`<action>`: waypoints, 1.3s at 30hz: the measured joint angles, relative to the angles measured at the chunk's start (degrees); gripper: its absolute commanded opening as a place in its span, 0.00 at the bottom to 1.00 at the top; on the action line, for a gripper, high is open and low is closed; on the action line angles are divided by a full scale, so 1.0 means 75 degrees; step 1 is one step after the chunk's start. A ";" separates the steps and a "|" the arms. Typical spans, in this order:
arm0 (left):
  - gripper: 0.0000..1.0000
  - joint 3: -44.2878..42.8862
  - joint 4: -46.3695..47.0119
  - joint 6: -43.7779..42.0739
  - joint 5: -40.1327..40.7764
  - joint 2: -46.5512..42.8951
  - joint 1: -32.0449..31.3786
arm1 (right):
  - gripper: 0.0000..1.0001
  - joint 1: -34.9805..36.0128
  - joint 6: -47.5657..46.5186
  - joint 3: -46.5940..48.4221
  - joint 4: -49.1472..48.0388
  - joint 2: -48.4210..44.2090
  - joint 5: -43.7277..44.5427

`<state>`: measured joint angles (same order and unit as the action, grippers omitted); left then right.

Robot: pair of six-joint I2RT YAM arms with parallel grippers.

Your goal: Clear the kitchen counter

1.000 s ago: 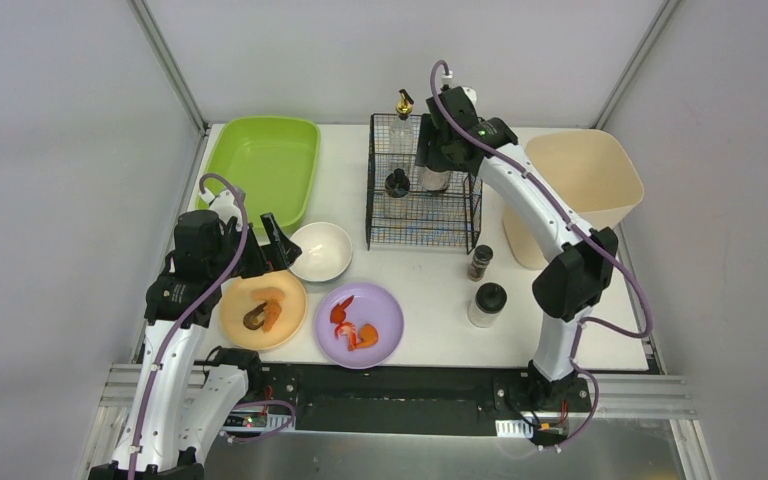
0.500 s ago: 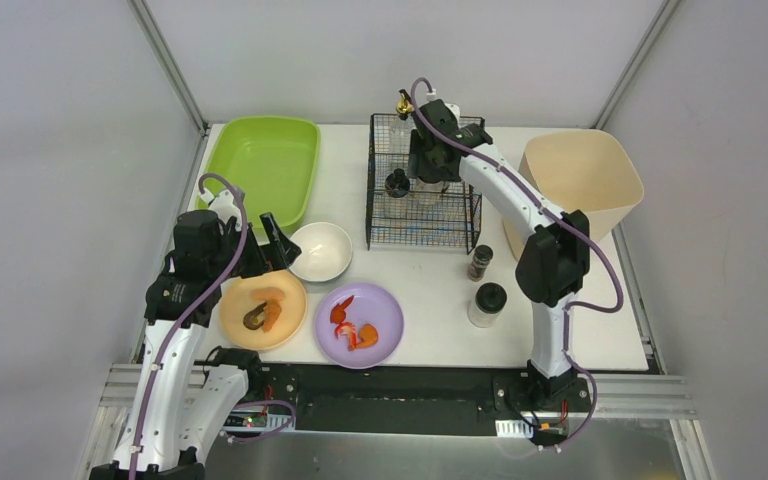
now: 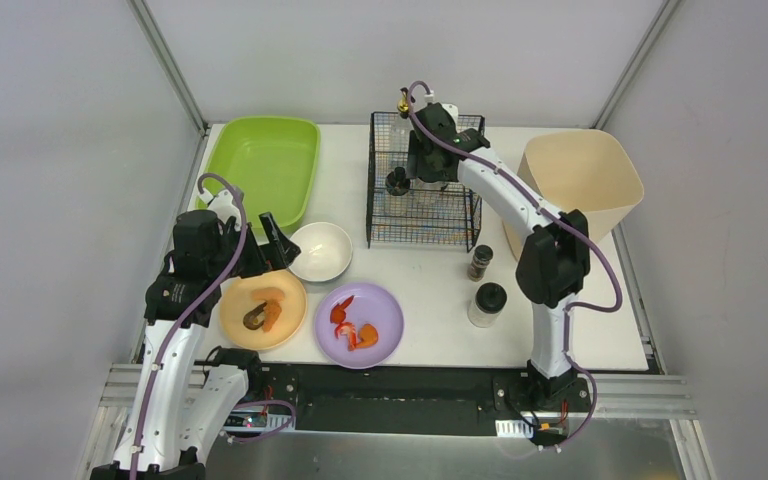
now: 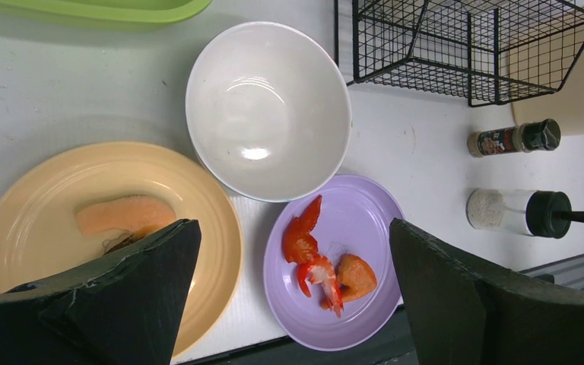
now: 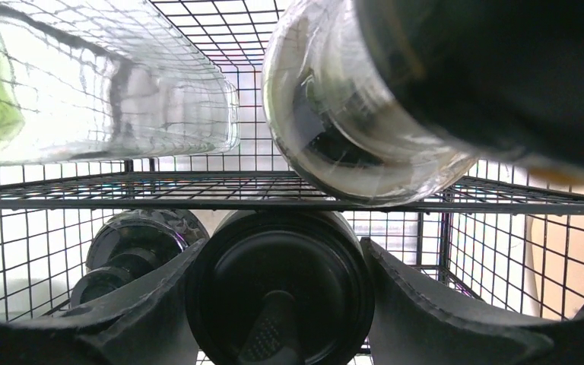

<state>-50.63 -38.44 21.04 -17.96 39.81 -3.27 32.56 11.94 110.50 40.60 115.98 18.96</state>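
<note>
Tabletop point(image 3: 430, 285) fills the middle of your top view, with an orange plate point(image 3: 285, 295) and a purple plate point(image 3: 385, 315) toward 7 o'clock and a wire basket point(image 3: 375, 200) at 12. Your right hand point(image 5: 281, 251) reaches into that basket, clamped on a black-capped jar point(image 5: 277, 304). Your left hand point(image 4: 293, 228) hovers above the plates, fingers spread wide.

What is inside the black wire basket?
The black wire basket holds a clear gold-topped bottle, a small dark-capped bottle and a black-lidded jar gripped by the right end effector. Its arm covers part of the floor.
</note>
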 measured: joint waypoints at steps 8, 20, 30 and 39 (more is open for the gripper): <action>1.00 0.0000 0.0000 0.0000 0.0000 0.0000 0.0000 | 0.53 0.0006 -0.0067 -0.0731 -0.0743 -0.0338 0.0064; 1.00 0.0000 0.0000 0.0000 0.0000 0.0006 0.0000 | 0.71 -0.0023 -0.0152 -0.2372 -0.2305 -0.1113 0.0504; 1.00 0.0000 0.0000 0.0000 0.0000 0.0055 0.0003 | 0.84 -0.0006 -0.0140 -0.2512 -0.2430 -0.1113 0.0542; 1.00 0.0000 0.0000 0.0000 0.0000 0.0082 0.0003 | 0.86 0.0187 -0.0152 -0.2699 -0.2168 -0.1550 0.0627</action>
<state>-50.63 -38.44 21.04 -17.96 40.42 -3.25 33.95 10.81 90.26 24.34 104.36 23.66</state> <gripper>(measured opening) 0.995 0.853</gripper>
